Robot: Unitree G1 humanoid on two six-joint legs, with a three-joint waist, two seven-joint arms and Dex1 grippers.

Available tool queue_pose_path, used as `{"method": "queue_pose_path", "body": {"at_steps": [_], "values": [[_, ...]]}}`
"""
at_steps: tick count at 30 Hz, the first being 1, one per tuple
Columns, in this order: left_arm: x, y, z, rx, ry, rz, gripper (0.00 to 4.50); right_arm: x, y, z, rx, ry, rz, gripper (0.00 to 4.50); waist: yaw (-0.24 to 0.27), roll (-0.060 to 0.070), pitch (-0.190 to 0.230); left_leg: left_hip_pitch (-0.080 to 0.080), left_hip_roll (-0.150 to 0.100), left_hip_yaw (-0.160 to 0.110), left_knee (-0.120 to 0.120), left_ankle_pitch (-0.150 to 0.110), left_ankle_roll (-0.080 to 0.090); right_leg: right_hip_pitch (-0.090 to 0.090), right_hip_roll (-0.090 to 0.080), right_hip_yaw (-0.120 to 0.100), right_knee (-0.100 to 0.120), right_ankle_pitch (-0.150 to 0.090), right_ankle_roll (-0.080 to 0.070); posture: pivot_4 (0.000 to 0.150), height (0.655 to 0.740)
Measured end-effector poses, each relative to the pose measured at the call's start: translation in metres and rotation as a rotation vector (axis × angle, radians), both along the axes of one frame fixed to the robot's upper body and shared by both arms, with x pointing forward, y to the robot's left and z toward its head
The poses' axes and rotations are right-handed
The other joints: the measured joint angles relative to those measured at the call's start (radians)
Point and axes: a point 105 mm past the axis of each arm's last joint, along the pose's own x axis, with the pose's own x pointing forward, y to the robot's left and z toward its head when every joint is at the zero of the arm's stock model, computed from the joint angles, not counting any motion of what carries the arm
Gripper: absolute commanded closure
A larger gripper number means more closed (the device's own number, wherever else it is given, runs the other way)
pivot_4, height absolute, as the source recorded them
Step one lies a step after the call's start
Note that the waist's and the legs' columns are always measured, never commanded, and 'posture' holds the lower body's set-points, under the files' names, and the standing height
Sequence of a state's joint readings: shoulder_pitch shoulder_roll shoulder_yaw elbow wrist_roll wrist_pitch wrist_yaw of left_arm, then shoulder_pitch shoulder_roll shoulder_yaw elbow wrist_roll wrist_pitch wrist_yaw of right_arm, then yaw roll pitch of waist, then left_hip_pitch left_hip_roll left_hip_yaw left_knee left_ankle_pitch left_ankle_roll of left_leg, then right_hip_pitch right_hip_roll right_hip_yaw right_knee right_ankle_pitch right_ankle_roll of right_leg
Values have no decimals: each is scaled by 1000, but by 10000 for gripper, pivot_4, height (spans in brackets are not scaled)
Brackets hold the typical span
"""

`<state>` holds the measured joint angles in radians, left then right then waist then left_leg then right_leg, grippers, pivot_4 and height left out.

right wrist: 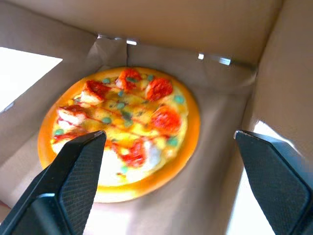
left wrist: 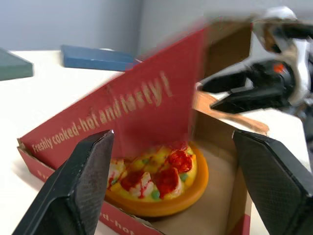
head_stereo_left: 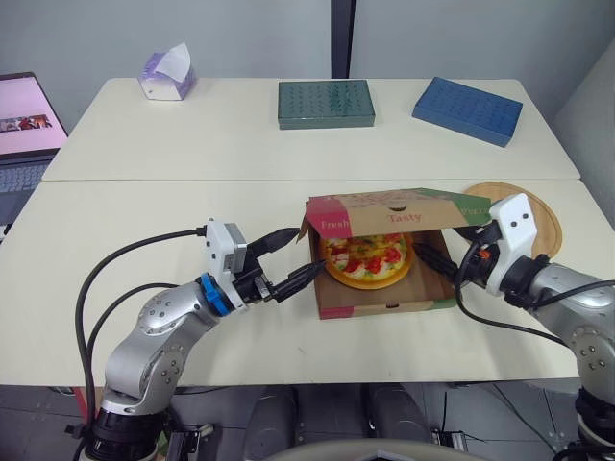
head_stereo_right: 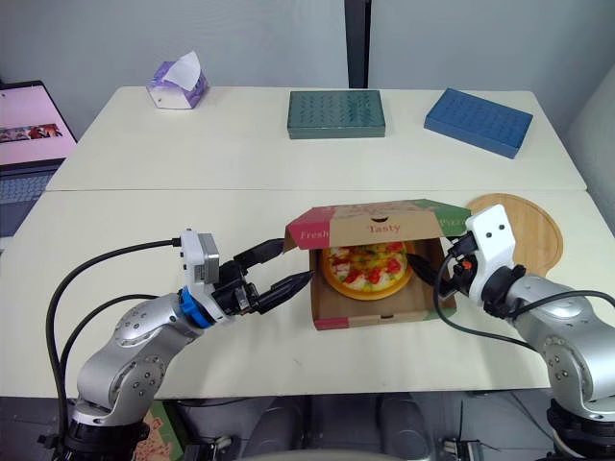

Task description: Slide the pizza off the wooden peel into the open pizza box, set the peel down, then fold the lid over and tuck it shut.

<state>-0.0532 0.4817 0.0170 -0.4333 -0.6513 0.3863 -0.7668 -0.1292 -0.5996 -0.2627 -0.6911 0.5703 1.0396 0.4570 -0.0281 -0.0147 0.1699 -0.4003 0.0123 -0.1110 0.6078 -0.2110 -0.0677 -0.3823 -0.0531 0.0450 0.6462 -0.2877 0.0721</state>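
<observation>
Logging near to far. Left gripper (head_stereo_left: 309, 248) sits at the 9 o'clock side of the box (head_stereo_left: 384, 300), jaws spread and holding nothing. One finger is just beside the box's left wall, the other near the lid's left corner; contact cannot be told. Right gripper (head_stereo_left: 423, 254) is at the 3 o'clock side, jaws likewise released and empty. It reaches in under the lid, and its wrist view looks straight at the pizza.

Pizza (head_stereo_left: 366, 259) lies flat on the box floor, toward the 12 o'clock wall, with bare cardboard at 6 o'clock.

Key relation: lid (head_stereo_left: 394, 213) is hinged along the 12 o'clock edge, its long axis running 9 to 3. It leans over the pizza toward 6 o'clock, partway down and not tucked. Its free edge hangs between the two grippers, above their fingers, and both arms look about equally near. Judgement: the next move is to lift that edge up toward 12 o'clock.

Peel (head_stereo_left: 543, 216) rests on the table (head_stereo_left: 144, 221) at the box's 2 o'clock, partly behind the right wrist.

Surface is pale, smooth and level, with open room at 6 and 9 o'clock. Far edge holds tissues (head_stereo_left: 166, 75) at 10 o'clock, a green box (head_stereo_left: 326, 103) at 12 and a blue box (head_stereo_left: 467, 109) at 1. A laptop (head_stereo_left: 29, 125) stands off the table at 9. All are well apart from the work.
</observation>
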Motion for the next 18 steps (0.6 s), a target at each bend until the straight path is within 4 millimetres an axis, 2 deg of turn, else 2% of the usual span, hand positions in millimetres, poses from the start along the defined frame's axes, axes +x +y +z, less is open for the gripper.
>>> {"method": "queue_pose_path", "body": {"at_steps": [10,15,18], "values": [[10,15,1,2,19,27,4936,-16,-14,-3,16,32,53,0,0,-4,11,0,0,0,0,0,0,-1,0,0,1,0,1,1500,7400],[25,35,14,67,26,-4,4936,-20,-16,-2,8,43,68,0,0,-5,14,-1,0,0,0,0,0,-1,0,0,1,0,1,1500,7400],[41,47,33,68,47,-24,4936,-20,-17,-1,5,40,67,0,0,-6,16,-1,0,0,0,0,0,-2,0,0,1,1,1,1500,7400]]}}
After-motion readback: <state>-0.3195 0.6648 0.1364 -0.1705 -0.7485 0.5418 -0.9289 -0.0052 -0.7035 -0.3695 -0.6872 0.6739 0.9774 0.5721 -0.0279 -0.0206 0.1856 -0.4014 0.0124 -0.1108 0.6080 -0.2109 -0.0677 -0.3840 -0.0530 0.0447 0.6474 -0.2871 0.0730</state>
